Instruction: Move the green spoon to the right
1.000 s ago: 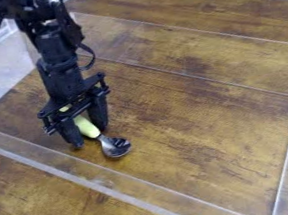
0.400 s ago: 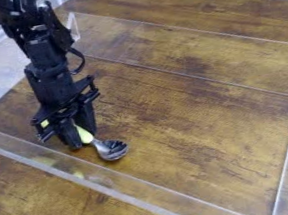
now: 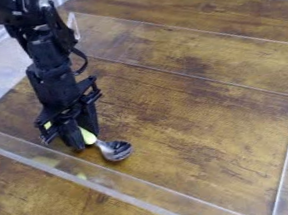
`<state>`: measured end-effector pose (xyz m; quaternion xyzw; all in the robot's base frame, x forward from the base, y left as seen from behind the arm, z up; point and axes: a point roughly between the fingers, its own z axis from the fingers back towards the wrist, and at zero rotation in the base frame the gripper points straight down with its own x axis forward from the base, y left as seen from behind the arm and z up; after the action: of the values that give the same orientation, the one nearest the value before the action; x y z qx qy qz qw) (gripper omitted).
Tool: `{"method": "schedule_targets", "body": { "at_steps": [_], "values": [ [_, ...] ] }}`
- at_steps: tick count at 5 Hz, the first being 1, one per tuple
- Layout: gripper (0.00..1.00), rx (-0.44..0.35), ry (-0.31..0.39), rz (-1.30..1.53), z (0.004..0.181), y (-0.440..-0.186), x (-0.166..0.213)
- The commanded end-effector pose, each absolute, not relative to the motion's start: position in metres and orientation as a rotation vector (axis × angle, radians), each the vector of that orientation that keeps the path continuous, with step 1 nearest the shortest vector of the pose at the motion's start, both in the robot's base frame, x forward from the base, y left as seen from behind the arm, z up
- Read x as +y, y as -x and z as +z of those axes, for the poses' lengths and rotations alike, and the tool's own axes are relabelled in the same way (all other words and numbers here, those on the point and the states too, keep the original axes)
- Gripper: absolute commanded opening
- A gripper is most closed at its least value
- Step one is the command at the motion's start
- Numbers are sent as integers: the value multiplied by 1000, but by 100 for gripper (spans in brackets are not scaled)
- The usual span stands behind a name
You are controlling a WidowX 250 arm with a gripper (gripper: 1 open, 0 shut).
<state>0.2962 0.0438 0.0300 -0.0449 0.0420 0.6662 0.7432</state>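
Fingers (image 3: 74, 135) point straight down and are clamped tight on the yellow-green handle of the green spoon (image 3: 95, 142). One dark finger sits each side of the handle, no gap visible between them and the plastic. Grip is on the thick handle, likely because it gives more to pinch than the thin metal neck.

Spoon lies at the left part of the table (image 3: 197, 82), inside the low clear barrier (image 3: 145, 195) that rims the work area. Handle end is up between the fingers, silver neck slopes down and to the right, bowl (image 3: 117, 151) sits at or just above the wood; cannot tell if it touches.

Black arm (image 3: 43, 53) rises from the fingers toward the upper left corner.

Judgement: grasp is done, carry to the right not yet started. Wood to the right of the spoon looks bare, so a small lift and a sideways move should do. Risk: spoon pivots in the pinch, bowl drags.
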Motion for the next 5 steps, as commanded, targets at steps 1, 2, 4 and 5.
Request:
{"method": "schedule_targets", "body": {
  "at_steps": [1, 2, 4, 5],
  "values": [
    [0, 16, 147, 1442, 54, -301, 37],
    [0, 14, 152, 1403, 52, -304, 37],
    [0, 49, 185, 1260, 76, -307, 0],
    [0, 60, 211, 1276, 75, -313, -17]
  ]
}}
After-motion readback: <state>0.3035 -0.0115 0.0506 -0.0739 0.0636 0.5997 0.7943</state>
